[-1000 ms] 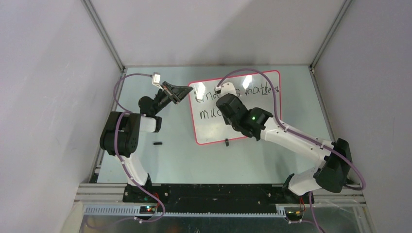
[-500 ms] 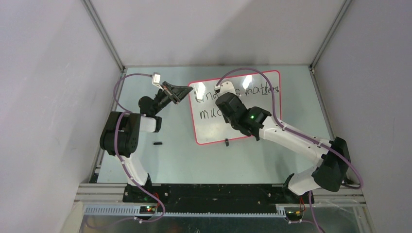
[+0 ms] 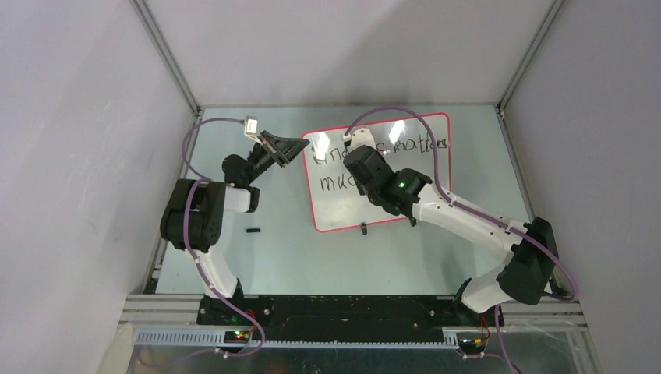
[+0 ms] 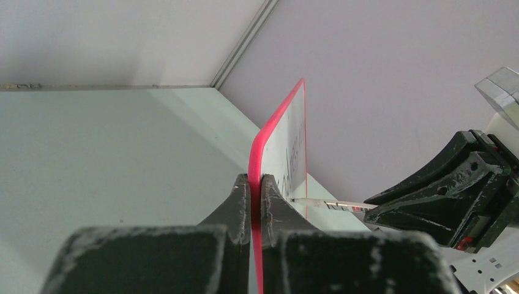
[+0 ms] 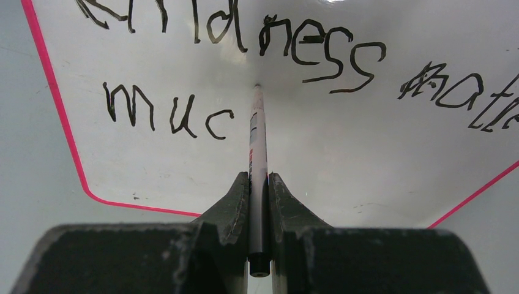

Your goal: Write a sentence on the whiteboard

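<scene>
— Seen from above, the right arm is easing left, bent over the glossy white, red-rimmed rectangular whiteboard (image 3: 421, 195) on the pale green table (image 3: 281, 257).
— Left wrist?
— The left gripper (image 4: 257, 180) is clamping its rim.
— Right wrist?
— The right gripper (image 5: 258, 177) is pinching a slim white marker (image 5: 257, 131), its tip touching beside "muc" of the black handwritten sentence (image 5: 312, 40).

Bright even overhead light, two glare spots on the whiteboard (image 3: 343, 210), soft faint shadows; wrist-view foregrounds slightly blurred

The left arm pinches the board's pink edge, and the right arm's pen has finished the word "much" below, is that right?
Not finished: in the right wrist view the sentence stops at "muc". The left fingers do pinch the pink edge of the whiteboard.
</scene>
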